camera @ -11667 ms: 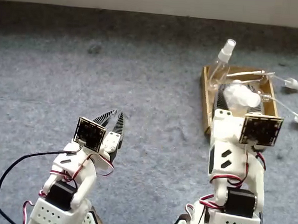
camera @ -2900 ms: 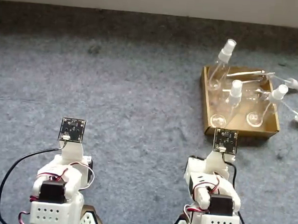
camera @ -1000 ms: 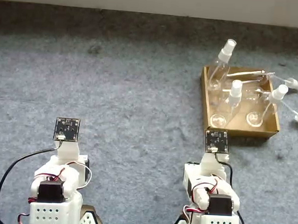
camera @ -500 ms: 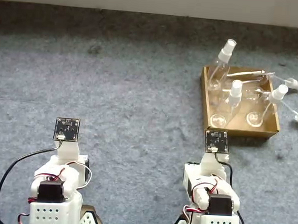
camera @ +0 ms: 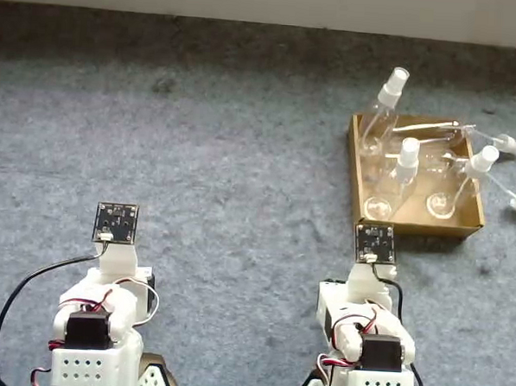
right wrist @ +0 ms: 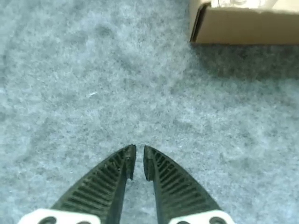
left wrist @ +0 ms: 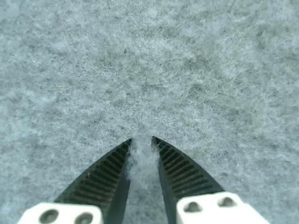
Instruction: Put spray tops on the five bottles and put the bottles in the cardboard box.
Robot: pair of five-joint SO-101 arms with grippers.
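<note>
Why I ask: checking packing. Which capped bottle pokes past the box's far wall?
The bottle at the cardboard box's far-left corner: only its spray top overhangs the wall.

Grey-blue carpet [camera: 242, 158]; tan cardboard box [camera: 356, 174]; bottles [camera: 378, 123] seemingly clear, white spray tops [camera: 396, 77]; black ribbed fingers [left wrist: 107, 179].

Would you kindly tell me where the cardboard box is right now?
In the high view the cardboard box sits on the right side, just beyond the right claw, with two loose spray tops lying along its right wall.
</note>
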